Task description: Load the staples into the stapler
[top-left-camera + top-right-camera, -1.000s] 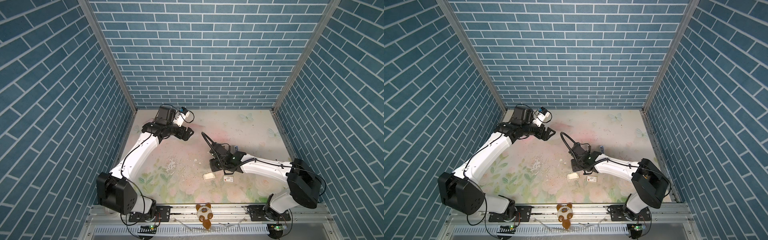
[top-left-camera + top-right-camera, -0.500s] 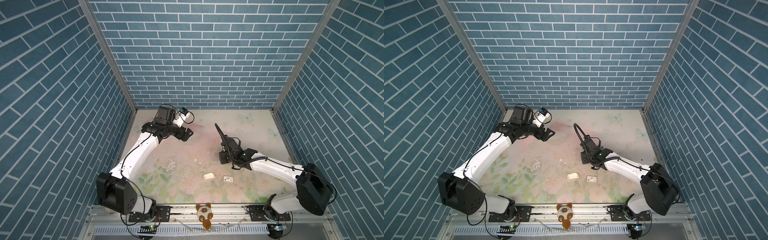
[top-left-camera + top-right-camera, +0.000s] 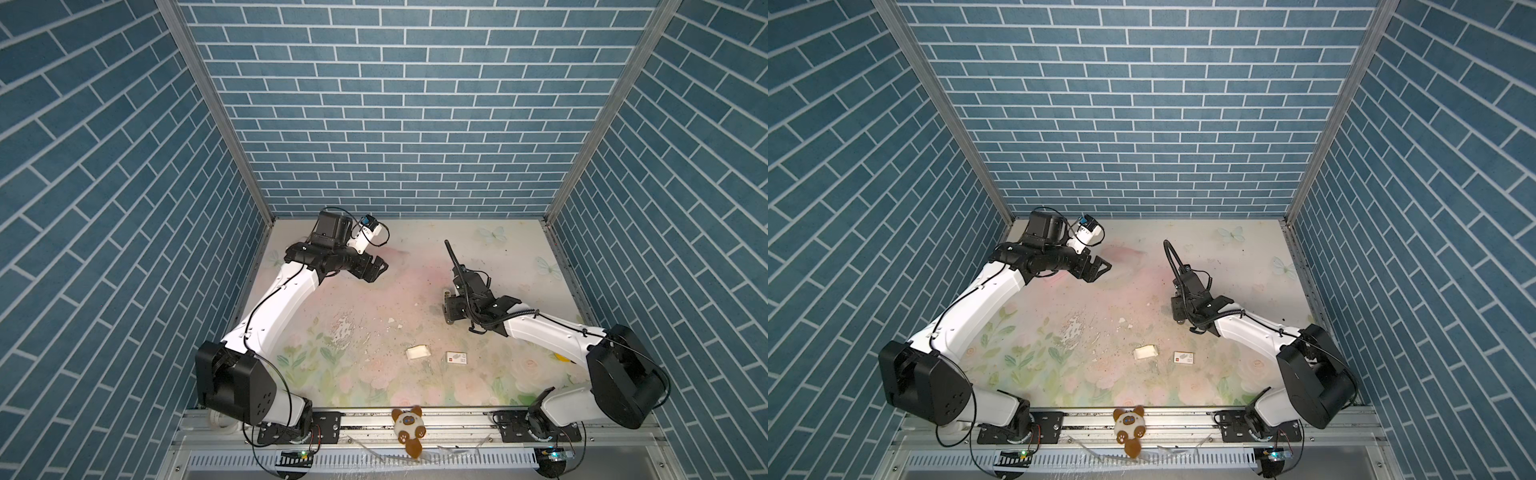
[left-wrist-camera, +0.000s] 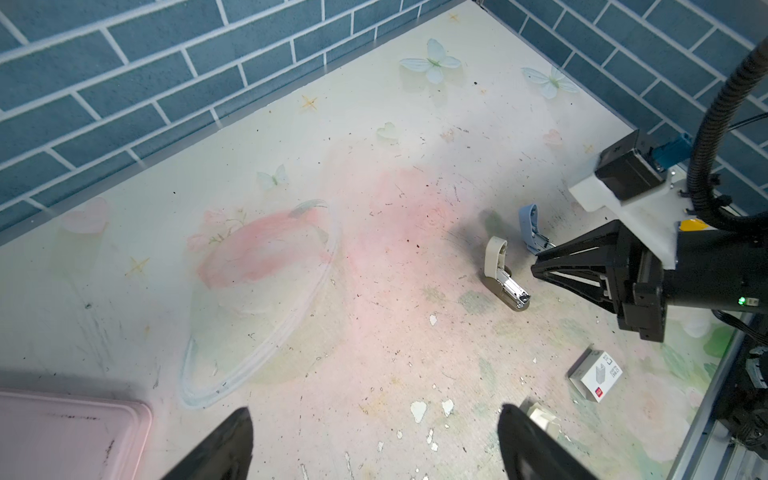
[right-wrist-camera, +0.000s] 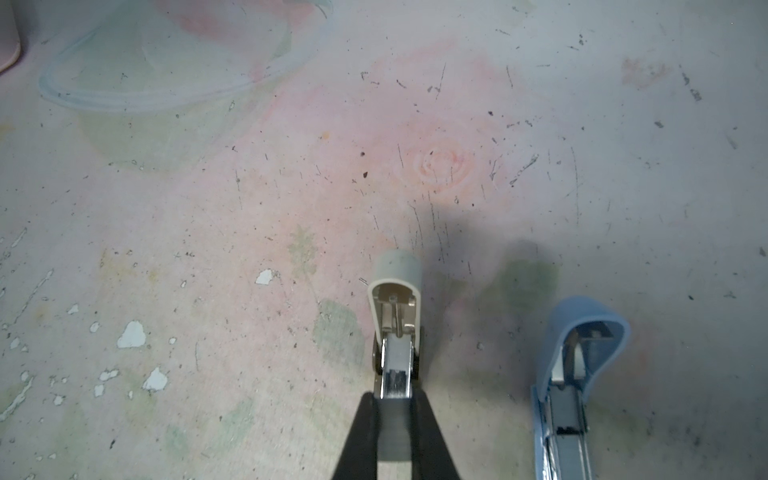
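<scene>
A beige stapler (image 5: pixel 395 316) (image 4: pixel 498 270) stands with its lid up and its metal magazine bare. Beside it a blue stapler (image 5: pixel 582 353) (image 4: pixel 530 224) stands open too. My right gripper (image 5: pixel 395 399) (image 4: pixel 534 270) (image 3: pixel 453 316) is shut on a thin grey strip, the staples (image 5: pixel 395 428), just behind the beige magazine's end and in line with it. The white card tray (image 3: pixel 417 352) (image 3: pixel 1145 352) and its sleeve with a red mark (image 3: pixel 457 358) (image 4: pixel 596 376) lie nearer the front. My left gripper (image 3: pixel 379 270) (image 3: pixel 1101 271) (image 4: pixel 375 409) hangs open and empty at the back left.
A pink board's corner (image 4: pixel 62 432) lies under my left arm. A toy bear (image 3: pixel 409 424) sits on the front rail. White flaked patches (image 3: pixel 343 332) mark the mat's middle. Brick walls close in the back and both sides.
My right gripper has swung from beside the white card tray toward the back right, over to the two staplers. The left arm has not moved.
</scene>
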You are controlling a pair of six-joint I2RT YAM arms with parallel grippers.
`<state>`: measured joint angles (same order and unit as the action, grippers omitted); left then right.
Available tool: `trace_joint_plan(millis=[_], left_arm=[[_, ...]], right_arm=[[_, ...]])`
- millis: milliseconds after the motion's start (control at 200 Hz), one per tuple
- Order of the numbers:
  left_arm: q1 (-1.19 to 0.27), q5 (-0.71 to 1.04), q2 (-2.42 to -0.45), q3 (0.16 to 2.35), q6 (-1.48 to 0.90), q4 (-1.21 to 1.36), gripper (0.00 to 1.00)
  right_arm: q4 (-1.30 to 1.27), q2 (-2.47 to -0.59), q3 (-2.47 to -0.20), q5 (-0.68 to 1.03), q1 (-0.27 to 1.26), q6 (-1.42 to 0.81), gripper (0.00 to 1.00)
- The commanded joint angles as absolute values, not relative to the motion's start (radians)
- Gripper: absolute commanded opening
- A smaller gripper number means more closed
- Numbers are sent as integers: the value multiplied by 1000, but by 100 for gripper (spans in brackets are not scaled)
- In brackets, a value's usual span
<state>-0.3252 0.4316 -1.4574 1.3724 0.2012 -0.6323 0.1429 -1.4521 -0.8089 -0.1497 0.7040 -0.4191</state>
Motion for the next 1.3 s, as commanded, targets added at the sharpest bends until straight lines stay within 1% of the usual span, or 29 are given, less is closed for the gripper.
trace_joint_plan(millis=[0, 670, 1295], left_arm=[[-317, 448, -1472, 1393, 201, -641, 93], [-316, 465, -1481, 1388, 192, -635, 93], [-317, 469, -1485, 1382, 189, -632, 93]], right_arm=[[104, -1481, -803, -136, 698, -394, 4], [54, -1539, -770, -125, 695, -455, 4], [37, -1560, -761, -128, 696, -466, 4]])
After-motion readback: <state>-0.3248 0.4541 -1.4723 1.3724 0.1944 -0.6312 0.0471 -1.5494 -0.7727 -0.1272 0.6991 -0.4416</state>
